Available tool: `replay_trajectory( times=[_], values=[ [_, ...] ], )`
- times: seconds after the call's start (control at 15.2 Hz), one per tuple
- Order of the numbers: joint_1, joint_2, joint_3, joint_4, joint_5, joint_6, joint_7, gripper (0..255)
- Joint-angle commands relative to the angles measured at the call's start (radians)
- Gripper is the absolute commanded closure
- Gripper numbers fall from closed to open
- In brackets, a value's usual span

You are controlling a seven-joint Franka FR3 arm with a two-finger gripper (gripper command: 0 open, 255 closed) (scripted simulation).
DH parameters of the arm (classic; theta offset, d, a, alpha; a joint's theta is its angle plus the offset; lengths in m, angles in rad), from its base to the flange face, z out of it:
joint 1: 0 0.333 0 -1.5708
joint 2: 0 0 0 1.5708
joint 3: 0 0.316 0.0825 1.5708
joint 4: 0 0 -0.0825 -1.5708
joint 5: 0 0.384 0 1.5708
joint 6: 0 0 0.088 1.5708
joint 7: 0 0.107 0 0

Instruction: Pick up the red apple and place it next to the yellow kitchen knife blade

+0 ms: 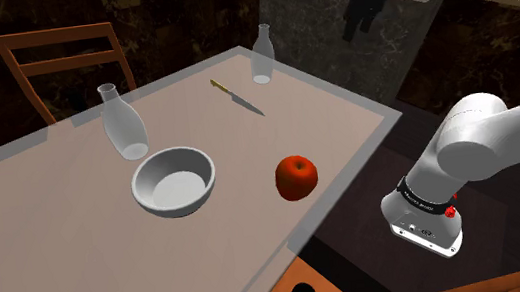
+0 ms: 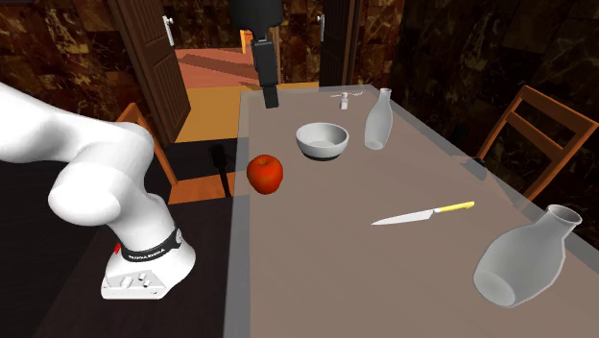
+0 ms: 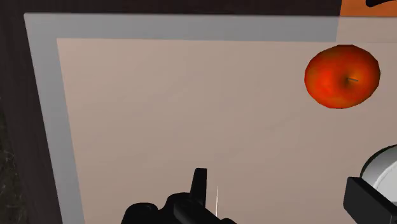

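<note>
As the worktop [image 1: 56,224] carries everything untouched, the step in hand seems to be the approach. The end effector [image 3: 283,191] is wide open, and it holds and touches nothing. The apple [image 3: 342,76] lies near the worktop's edge, off to one side of the fingers and well apart from the knife [image 2: 422,214]. Next, I judge, the fingers must come over the apple and descend around it.

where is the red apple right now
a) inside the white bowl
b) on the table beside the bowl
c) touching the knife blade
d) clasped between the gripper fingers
B: the apple rests on the table next to the white bowl, well apart from the knife, and the open gripper is off to one side of it.
</note>
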Motion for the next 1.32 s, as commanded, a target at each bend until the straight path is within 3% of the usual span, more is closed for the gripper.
replay_trajectory(
  times=[0.0,0.4,0.73,0.99,1.25],
  values=[
    [0.000,0.000,0.000,0.000,0.000,0.000,0.000,0],
    [-0.135,-0.138,0.074,-0.236,0.159,0.051,0.415,0],
    [-0.220,-0.271,0.181,-0.422,0.344,0.099,0.778,0],
    [-0.250,-0.373,0.309,-0.550,0.537,0.150,1.090,0],
    [-0.241,-0.437,0.485,-0.643,0.770,0.233,1.423,0]
  ],
)
